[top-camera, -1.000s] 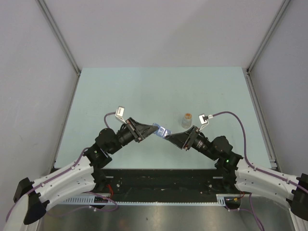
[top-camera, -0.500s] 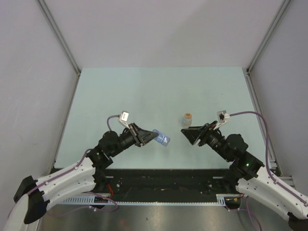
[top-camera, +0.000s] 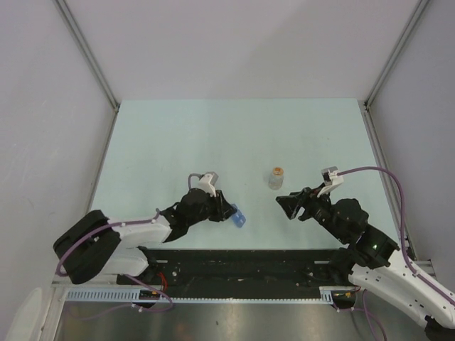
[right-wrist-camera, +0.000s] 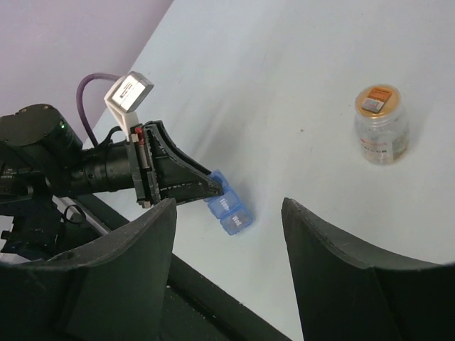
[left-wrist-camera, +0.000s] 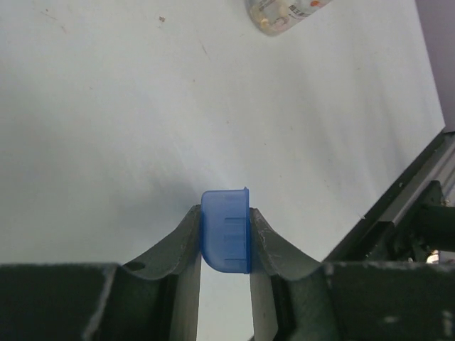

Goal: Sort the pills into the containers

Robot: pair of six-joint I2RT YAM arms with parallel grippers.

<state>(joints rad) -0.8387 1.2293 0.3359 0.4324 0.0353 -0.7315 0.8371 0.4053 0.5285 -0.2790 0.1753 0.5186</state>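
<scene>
The containers [top-camera: 239,217], a small translucent blue strip of joined compartments, are pinched at one end by my left gripper [top-camera: 227,212], low over the table near its front edge. In the left wrist view the blue box [left-wrist-camera: 226,231] sits tight between both fingers. The right wrist view shows the containers [right-wrist-camera: 229,210] sticking out of the left gripper [right-wrist-camera: 210,187], lids closed. My right gripper [top-camera: 286,206] stands open to the right of the box, apart from it, with nothing in it. No loose pills show. A small clear bottle [top-camera: 276,177] with an orange cap stands upright behind.
The bottle [right-wrist-camera: 382,126] stands on the pale green table [top-camera: 178,142], a little beyond and between the two grippers. The black rail [top-camera: 242,259] of the arm bases runs along the near edge, just in front of the box. Grey walls close in the sides.
My right gripper has let go of the box's end and pulled back to the right. The left arm has drawn back and down towards the near edge, carrying the box.
</scene>
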